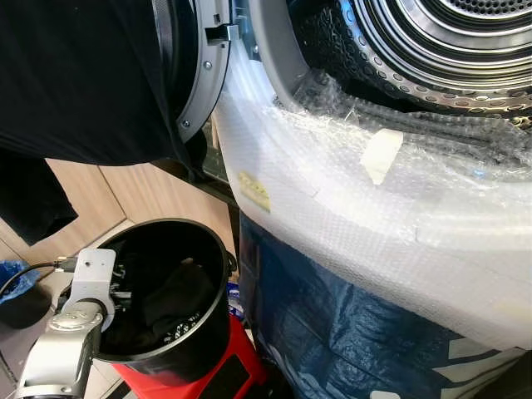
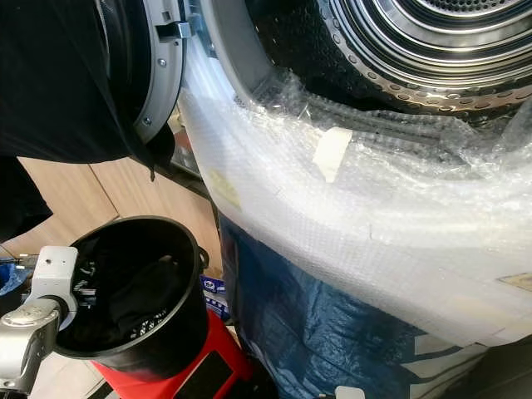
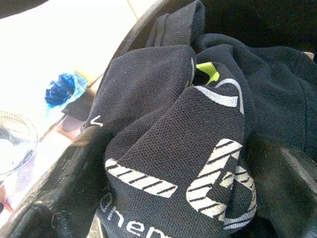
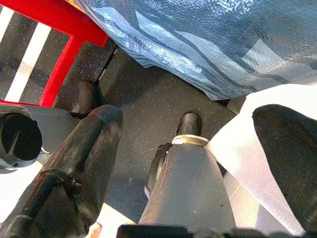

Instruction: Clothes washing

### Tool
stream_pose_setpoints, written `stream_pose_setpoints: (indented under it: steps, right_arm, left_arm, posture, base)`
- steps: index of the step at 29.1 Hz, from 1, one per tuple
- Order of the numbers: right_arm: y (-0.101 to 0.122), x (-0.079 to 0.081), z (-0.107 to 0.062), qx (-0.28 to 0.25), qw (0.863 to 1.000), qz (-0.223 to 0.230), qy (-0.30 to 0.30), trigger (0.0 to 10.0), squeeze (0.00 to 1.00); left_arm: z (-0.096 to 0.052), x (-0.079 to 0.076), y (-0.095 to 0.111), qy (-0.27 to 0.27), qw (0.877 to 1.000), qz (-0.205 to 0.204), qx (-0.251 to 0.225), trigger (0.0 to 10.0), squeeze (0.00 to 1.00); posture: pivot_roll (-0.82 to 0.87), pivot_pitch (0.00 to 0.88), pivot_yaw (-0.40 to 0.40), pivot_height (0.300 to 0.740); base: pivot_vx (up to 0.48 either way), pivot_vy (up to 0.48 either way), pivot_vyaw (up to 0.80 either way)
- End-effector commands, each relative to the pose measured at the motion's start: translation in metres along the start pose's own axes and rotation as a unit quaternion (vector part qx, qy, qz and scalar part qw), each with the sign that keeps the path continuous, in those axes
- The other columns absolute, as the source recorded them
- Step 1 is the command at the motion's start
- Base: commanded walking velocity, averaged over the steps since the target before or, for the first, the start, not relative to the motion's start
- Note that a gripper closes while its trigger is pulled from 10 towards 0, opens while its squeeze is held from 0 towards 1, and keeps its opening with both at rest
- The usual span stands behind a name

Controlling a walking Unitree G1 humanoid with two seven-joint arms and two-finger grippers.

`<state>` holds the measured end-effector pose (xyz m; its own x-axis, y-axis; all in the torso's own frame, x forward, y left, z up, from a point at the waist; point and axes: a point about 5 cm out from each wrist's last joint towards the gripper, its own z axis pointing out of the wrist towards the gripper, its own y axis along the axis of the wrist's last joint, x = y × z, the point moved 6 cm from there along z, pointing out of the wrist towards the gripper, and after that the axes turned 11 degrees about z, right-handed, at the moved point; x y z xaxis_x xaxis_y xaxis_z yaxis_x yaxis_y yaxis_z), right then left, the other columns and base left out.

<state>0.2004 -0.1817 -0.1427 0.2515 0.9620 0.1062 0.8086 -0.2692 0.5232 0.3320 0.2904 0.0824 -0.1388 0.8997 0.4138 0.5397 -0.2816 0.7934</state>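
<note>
Dark crumpled clothes with white print (image 3: 198, 163) lie in a round black plastic bucket (image 1: 204, 332) at the lower left. The round silver washer drum (image 1: 449, 50), upper right, is open.

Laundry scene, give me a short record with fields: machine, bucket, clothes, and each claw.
machine: washer drum open, front wrapped in bubble wrap
bucket: black bucket on a red stool, beside the machine
clothes: dark garments with white print inside the bucket
left claw: down in the bucket, over the garments
right claw: open, low over the floor
</note>
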Motion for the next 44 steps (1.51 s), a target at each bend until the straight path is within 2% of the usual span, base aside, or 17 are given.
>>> stream_pose_setpoints:
  steps: [1, 8, 9, 10, 16, 25, 39, 44]
  right_arm:
    - [-0.004, 0.003, 0.000, 0.005, 1.000, -0.001, 0.003, 10.0, 0.00]
    - [-0.002, 0.004, 0.000, 0.001, 1.000, -0.004, 0.003, 10.0, 0.00]
    - [-0.001, 0.003, 0.000, 0.000, 1.000, 0.001, 0.001, 10.0, 0.00]
    - [-0.002, 0.003, 0.000, 0.001, 1.000, 0.000, 0.000, 10.0, 0.00]
    - [-0.003, 0.001, 0.000, 0.003, 1.000, -0.007, 0.000, 10.0, 0.00]
    - [-0.003, 0.003, 0.000, 0.005, 1.000, -0.010, 0.002, 10.0, 0.00]
    - [-0.008, 0.001, -0.001, 0.015, 0.999, -0.035, 0.004, 10.0, 0.00]
    - [-0.010, 0.000, -0.001, 0.016, 0.999, -0.037, 0.004, 10.0, 0.00]
  left_arm:
    - [0.002, 0.013, -0.002, 0.022, 1.000, 0.005, 0.006, 10.0, 0.00]
    - [0.007, 0.020, -0.006, 0.031, 1.000, -0.003, 0.006, 10.0, 0.00]
    - [0.008, 0.023, -0.006, 0.035, 0.999, -0.010, 0.006, 7.3, 0.00]
    - [0.008, 0.024, -0.005, 0.037, 0.999, -0.012, 0.005, 0.0, 0.00]
    - [0.008, 0.029, -0.007, 0.047, 0.999, -0.020, 0.006, 0.0, 0.00]
    - [0.007, 0.019, -0.010, 0.032, 0.999, -0.022, 0.005, 0.0, 0.00]
    - [0.001, 0.011, -0.023, 0.026, 0.999, -0.034, 0.012, 0.0, 0.00]
    - [0.001, 0.008, -0.021, 0.024, 0.999, -0.040, 0.007, 0.0, 0.00]
  posture:
    - [0.22, 0.124, 0.075, 0.740]
    - [0.22, 0.120, 0.073, 0.740]
    - [0.21, 0.118, 0.072, 0.740]
    - [0.21, 0.118, 0.072, 0.740]
    - [0.21, 0.114, 0.071, 0.740]
    - [0.21, 0.106, 0.073, 0.740]
    - [0.21, 0.049, 0.059, 0.740]
    - [0.21, 0.036, 0.056, 0.740]
  base:
    - [0.000, 0.000, 0.00]
    - [0.000, 0.000, 0.00]
    - [0.000, 0.000, 0.00]
    - [0.000, 0.000, 0.00]
    - [0.000, 0.000, 0.00]
    - [0.000, 0.000, 0.00]
    - [0.000, 0.000, 0.00]
    - [0.000, 0.000, 0.00]
